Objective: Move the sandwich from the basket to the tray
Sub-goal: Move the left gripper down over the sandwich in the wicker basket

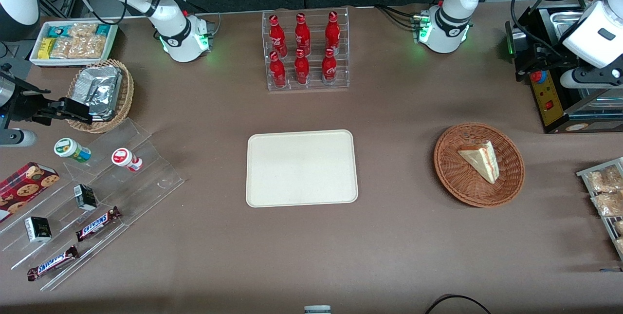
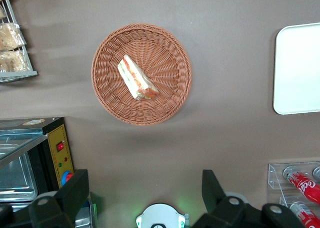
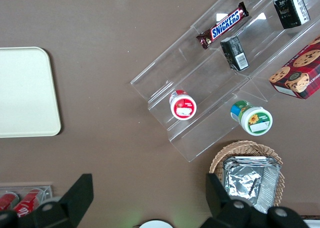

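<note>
- The sandwich [image 1: 479,160] lies on its side in the basket [image 1: 452,173], at the right of the front view, a little off centre toward the upper right of the bowl.
- The gripper [image 2: 142,198] hangs high above the counter [image 1: 399,236], empty, its fingers spread wide; the basket shows clear of it in the wrist view.
- Step in hand, as I judge it: bring the gripper over the sandwich and come down for the grasp.
- To do it well, I would turn the fingers to close across the two flat bread faces, near the thick end, and squeeze gently, since soft bread may crush or the layers may slide.
- Edges: the basket wall slopes up close to the wedge's wide end, so a straight descent suits better than a slanted one.
- Open room: bare counter lies between basket and tray [image 1: 302,168], with nothing standing in the way; the bottle rack [image 1: 305,51] sits higher in the frame, well apart.
- The tray has nothing on it, so anywhere near its middle will serve.
</note>
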